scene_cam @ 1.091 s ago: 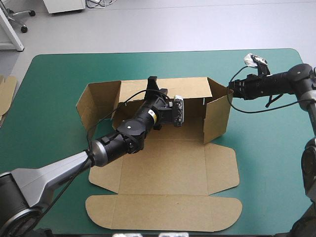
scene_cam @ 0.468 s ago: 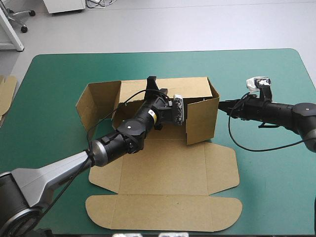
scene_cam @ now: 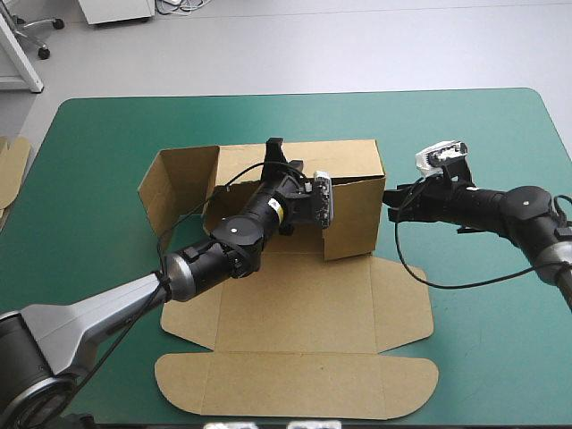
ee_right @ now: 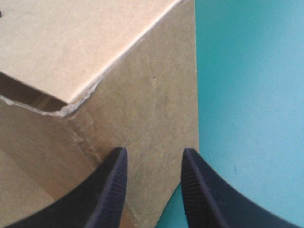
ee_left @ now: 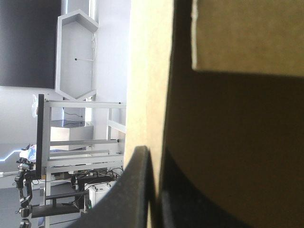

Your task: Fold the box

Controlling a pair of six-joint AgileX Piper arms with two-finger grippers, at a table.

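Your left gripper [ee_left: 154, 151] is clamped on the front edge of the top panel of the brown cardboard box [scene_cam: 295, 304], centre frame; your right gripper [ee_right: 154, 154], fingers apart, meets its upright side wall, right of centre.

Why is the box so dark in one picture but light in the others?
Left wrist view: the left hand grips the box, and the camera faces its shaded inner side against a bright background. Right wrist view: the outer wall is evenly lit. High view: even light too.

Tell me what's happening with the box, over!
Left gripper shut on the box, top panel's edge. Right gripper open, at right wall. Left wall splayed, lid flat. Spare board far left.
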